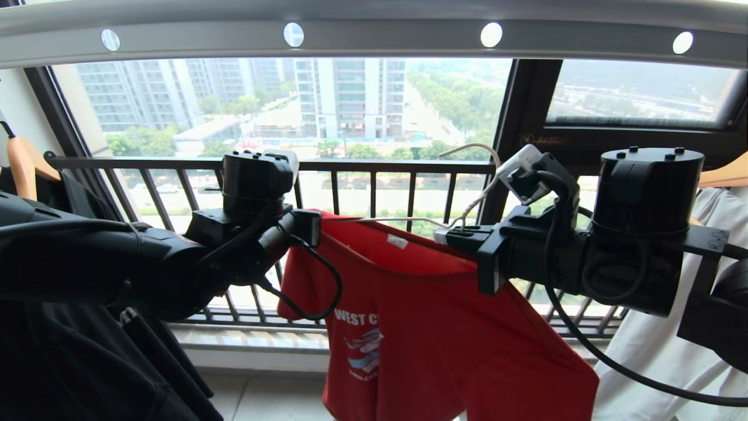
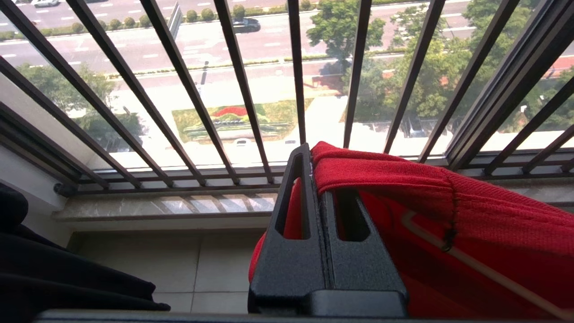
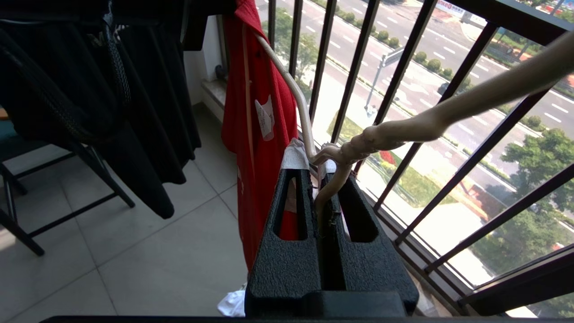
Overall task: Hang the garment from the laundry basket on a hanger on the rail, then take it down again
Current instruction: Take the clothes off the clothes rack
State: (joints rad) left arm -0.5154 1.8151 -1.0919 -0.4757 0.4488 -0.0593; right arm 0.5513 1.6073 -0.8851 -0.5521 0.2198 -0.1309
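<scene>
The red garment (image 1: 432,327) with its "WEST COAST" print hangs in front of the window, draped on the thin white wire hanger (image 1: 467,213). The hanger's hook curves up well below the rail (image 1: 374,35) and does not touch it. My left gripper (image 1: 318,225) is shut on the garment's folded edge (image 2: 381,172) at one shoulder, my left gripper (image 2: 314,154) pinching it at the tips. My right gripper (image 1: 447,235) is shut on the hanger (image 3: 403,128) at its twisted neck, my right gripper (image 3: 314,163) beside the garment (image 3: 255,148). The laundry basket is out of view.
Black clothes (image 1: 87,351) hang at the left on a wooden hanger (image 1: 23,166). A pale garment (image 1: 660,351) hangs at the right. The black barred window railing (image 1: 374,166) runs close behind both grippers. A black chair frame (image 3: 67,211) stands on the tiled floor.
</scene>
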